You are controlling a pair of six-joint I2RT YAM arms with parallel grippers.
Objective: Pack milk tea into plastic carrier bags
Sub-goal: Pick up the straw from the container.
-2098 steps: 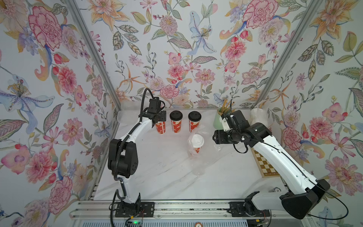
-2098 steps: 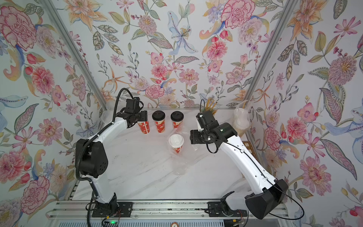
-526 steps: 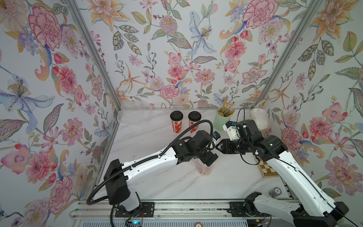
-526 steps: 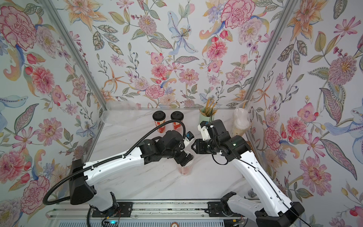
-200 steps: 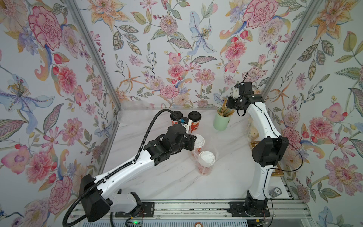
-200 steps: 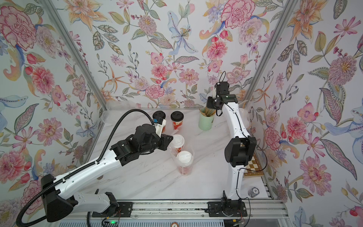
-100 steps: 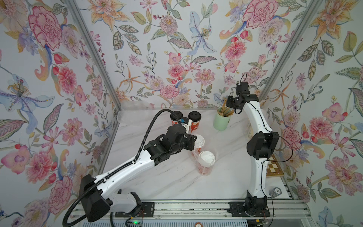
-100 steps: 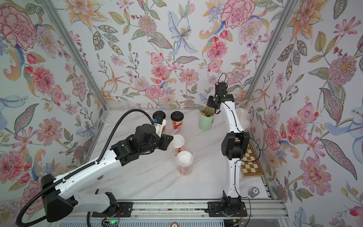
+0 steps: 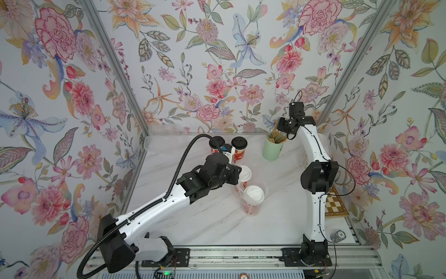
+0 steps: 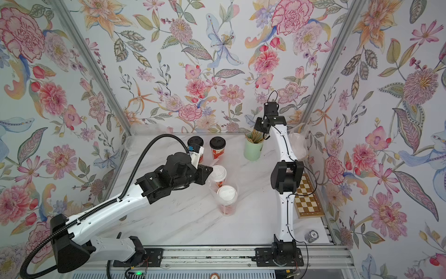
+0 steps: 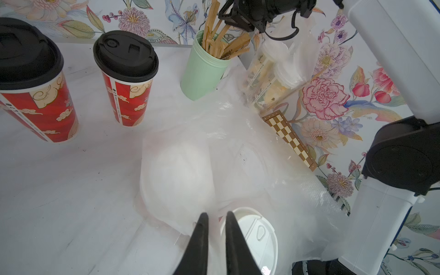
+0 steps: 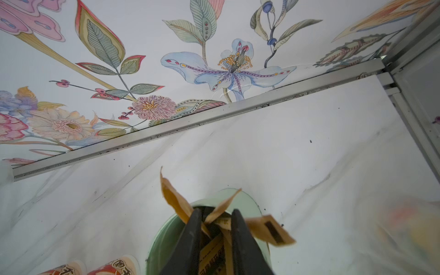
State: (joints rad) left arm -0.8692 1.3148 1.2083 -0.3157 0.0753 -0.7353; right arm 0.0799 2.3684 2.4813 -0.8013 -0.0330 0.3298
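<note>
Two white-lidded red milk tea cups [image 9: 245,172] [image 9: 254,194] stand inside a clear plastic carrier bag [image 9: 263,187] mid-table. My left gripper [image 11: 216,214] is slightly open at the bag's thin film beside the nearer white lid [image 11: 252,234]; in a top view this gripper [image 10: 209,172] sits against the bag's left side. Two black-lidded red cups [image 9: 217,143] [image 9: 239,144] stand behind it. My right gripper [image 12: 214,212] is above the mint-green cup [image 9: 272,149], its fingers part open around brown paper straws [image 12: 215,247].
A second clear bag with two clear cups [image 10: 299,142] leans at the back right wall. A chessboard [image 9: 334,203] lies along the right edge, with a small round tin [image 9: 337,235] near the front right. Flowered walls close in three sides.
The right arm has swung back to the straws and its jaws have narrowed a lot. The left arm has swung over to the bagged cups and its jaws have narrowed a lot.
</note>
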